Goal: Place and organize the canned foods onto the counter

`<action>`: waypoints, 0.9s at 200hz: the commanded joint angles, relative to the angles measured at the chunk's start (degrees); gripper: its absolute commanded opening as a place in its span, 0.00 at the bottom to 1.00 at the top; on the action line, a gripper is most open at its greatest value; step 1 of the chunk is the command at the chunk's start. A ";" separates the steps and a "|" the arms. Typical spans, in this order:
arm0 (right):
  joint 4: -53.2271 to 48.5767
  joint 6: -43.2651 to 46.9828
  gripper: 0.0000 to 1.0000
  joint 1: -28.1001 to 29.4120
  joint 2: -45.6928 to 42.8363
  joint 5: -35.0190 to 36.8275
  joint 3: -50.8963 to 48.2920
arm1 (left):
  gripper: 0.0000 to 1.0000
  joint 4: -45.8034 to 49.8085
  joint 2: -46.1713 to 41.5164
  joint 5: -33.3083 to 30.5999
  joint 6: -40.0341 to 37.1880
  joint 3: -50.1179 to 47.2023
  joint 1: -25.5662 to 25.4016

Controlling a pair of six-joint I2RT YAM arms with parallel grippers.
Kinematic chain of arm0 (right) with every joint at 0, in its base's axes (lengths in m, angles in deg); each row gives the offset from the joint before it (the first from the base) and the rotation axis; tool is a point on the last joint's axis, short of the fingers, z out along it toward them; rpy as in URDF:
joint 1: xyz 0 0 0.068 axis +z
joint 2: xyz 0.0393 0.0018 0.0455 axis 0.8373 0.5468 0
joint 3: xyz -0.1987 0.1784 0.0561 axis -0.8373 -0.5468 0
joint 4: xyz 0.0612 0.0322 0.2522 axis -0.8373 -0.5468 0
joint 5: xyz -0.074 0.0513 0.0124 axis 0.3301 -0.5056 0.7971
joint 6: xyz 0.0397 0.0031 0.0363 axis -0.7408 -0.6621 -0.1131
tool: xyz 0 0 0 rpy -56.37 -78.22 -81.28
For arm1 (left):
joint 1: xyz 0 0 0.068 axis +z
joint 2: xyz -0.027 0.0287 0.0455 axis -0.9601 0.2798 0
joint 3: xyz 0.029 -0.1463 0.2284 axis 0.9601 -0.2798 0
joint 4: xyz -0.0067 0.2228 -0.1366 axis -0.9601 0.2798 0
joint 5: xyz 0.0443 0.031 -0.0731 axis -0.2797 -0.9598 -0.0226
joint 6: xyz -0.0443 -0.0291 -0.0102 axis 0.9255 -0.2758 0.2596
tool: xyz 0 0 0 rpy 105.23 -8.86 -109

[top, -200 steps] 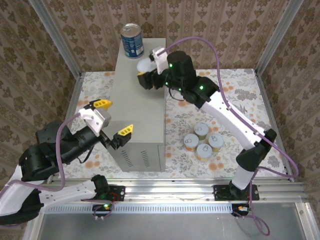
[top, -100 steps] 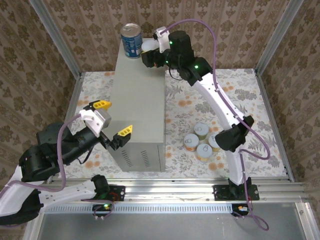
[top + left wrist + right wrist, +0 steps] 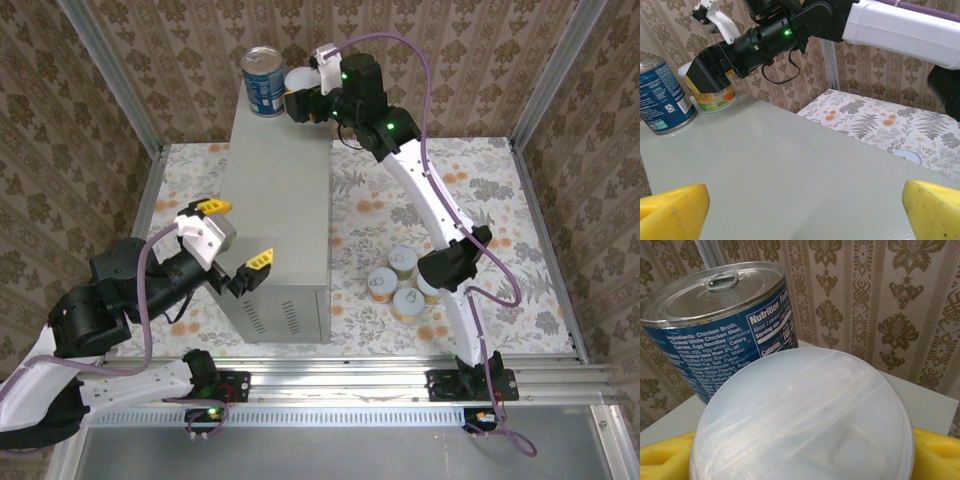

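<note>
**At the table's far end, a second can is ready to be let go**

Nearest the arm bases, the left end effector [image 3: 234, 232] hovers at the near end of the table [image 3: 280, 190], its yellow fingers [image 3: 670, 210] spread wide and holding nothing. To the right, on the floral floor [image 3: 480, 170], four short cans [image 3: 383, 283] stand in a tight cluster, not yet placed. At the far end of the table top, the right end effector [image 3: 298, 95] pinches a short orange can [image 3: 717, 99] between its yellow pads [image 3: 937, 452], pale lid up. This can is upright, just beside the blue can [image 3: 264, 82] standing at the far left corner. Whether its base rests on the top or hangs just above cannot be told.

The step in hand looks like the release. To do it well, settle the base flat before the fingers part, open them only enough to clear the can, and rise straight up so neither pad brushes the blue can.
</note>
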 commanded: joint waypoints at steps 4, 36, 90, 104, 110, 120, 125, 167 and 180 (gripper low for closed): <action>-0.83 -0.06 0.82 -0.73 2.22 1.34 1.48 | 1.00 -0.87 0.10 1.33 -0.51 -0.54 0.66; -0.19 -0.04 0.84 -1.29 2.90 1.02 1.59 | 1.00 -0.48 0.10 1.78 -0.22 -0.31 1.01; 0.48 -1.08 0.90 -1.92 4.66 0.21 2.88 | 1.00 -0.31 -0.56 2.19 0.78 -0.94 1.18; 0.10 -1.11 0.93 -2.01 4.75 0.21 3.48 | 1.00 -0.40 -0.59 2.22 0.96 -1.07 1.19; -0.03 -1.03 0.93 -2.01 4.60 0.18 3.49 | 1.00 -0.40 -0.61 2.31 0.96 -1.16 1.18; -0.28 -0.77 0.94 -2.01 4.15 0.37 3.43 | 1.00 -0.48 -0.52 2.42 1.07 -1.16 1.14; -0.57 -0.60 0.95 -2.01 3.98 0.52 3.50 | 1.00 -0.53 -0.52 2.45 1.07 -1.18 1.25; -3.10 1.70 0.99 -2.09 1.44 1.05 1.75 | 1.00 -1.05 -0.34 3.05 1.42 -1.46 1.35; -2.91 2.26 1.00 -2.10 -0.03 1.26 -0.31 | 1.00 -1.01 -0.17 3.42 1.54 -1.34 1.36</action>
